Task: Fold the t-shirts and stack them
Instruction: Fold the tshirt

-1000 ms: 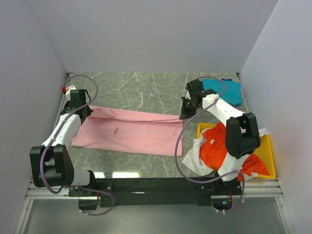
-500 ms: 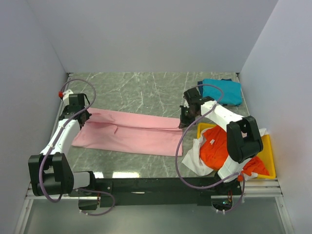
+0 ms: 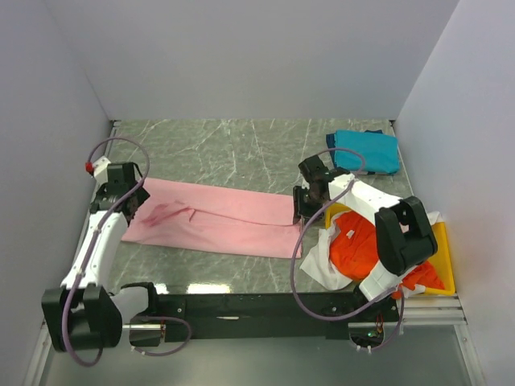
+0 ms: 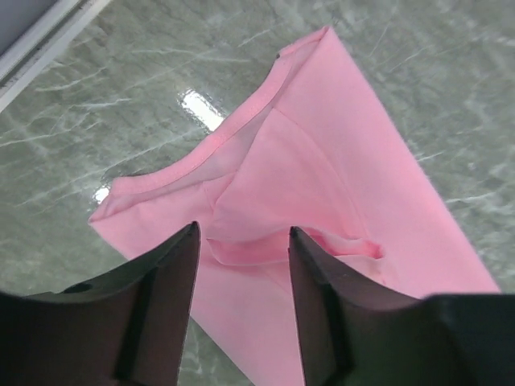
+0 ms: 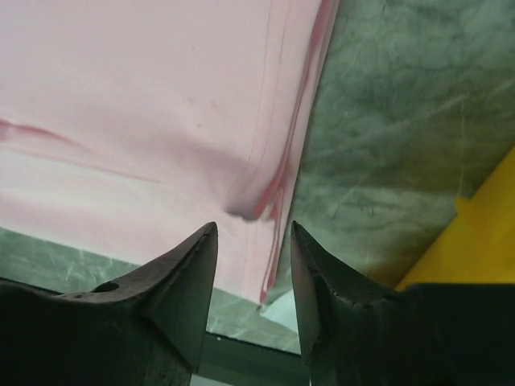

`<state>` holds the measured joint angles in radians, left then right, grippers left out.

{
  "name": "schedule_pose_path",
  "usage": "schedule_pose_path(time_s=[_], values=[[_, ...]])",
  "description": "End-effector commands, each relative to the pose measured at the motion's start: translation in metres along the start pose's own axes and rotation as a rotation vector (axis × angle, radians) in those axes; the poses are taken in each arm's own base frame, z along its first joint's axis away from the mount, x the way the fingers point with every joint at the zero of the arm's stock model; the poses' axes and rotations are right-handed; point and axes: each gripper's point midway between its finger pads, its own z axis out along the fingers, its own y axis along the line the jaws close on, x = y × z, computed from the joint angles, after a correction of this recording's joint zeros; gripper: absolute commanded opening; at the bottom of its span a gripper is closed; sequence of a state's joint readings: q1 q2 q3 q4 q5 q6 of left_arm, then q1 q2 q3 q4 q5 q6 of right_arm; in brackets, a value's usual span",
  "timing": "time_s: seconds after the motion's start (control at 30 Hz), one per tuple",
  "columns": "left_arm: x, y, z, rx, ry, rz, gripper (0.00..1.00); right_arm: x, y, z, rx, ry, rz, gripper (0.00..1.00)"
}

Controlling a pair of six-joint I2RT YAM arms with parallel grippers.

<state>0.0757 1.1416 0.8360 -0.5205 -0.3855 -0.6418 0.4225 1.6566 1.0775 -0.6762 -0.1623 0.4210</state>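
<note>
The light pink t-shirt [image 3: 221, 219] lies folded into a long strip across the middle of the table. My left gripper [image 3: 129, 201] hovers open over its left end [image 4: 322, 161], nothing between the fingers. My right gripper [image 3: 302, 205] hangs open over the strip's right hem [image 5: 278, 173], also holding nothing. A folded teal-blue t-shirt [image 3: 366, 150] rests at the back right. The orange-red t-shirt [image 3: 362, 245] and the white t-shirt [image 3: 322, 265] lie crumpled in and over the yellow tray [image 3: 441, 249].
The yellow tray stands at the near right, just right of the pink strip's end; its corner [image 5: 483, 233] shows in the right wrist view. Grey walls close in the left, back and right sides. The marble table [image 3: 233, 149] shows behind the strip.
Both grippers have come toward the near side, lowering the pink strip's held edge onto its near part, then opened and let go of it.
</note>
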Motion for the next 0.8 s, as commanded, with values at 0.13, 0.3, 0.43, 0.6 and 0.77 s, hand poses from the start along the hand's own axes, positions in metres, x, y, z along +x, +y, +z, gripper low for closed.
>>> schedule_pose_path(time_s=[0.13, 0.3, 0.43, 0.6, 0.77], values=[[-0.026, -0.008, -0.039, 0.109, -0.091, -0.128, 0.6, -0.027, 0.017, -0.048, -0.036, -0.145, -0.051, 0.5], [-0.014, -0.04, -0.021, 0.213, -0.027, -0.106, 0.61, -0.055, 0.038, -0.039, -0.095, -0.166, -0.062, 0.5], [0.001, -0.067, -0.007, 0.302, 0.027, -0.09, 0.63, -0.06, 0.044, -0.016, -0.113, -0.126, -0.054, 0.49], [0.018, -0.079, 0.021, 0.301, 0.081, -0.077, 0.64, -0.047, 0.038, 0.004, -0.109, -0.079, -0.038, 0.49], [0.032, -0.083, 0.045, 0.294, 0.092, -0.082, 0.64, -0.034, 0.033, 0.008, -0.108, -0.061, -0.029, 0.49]])
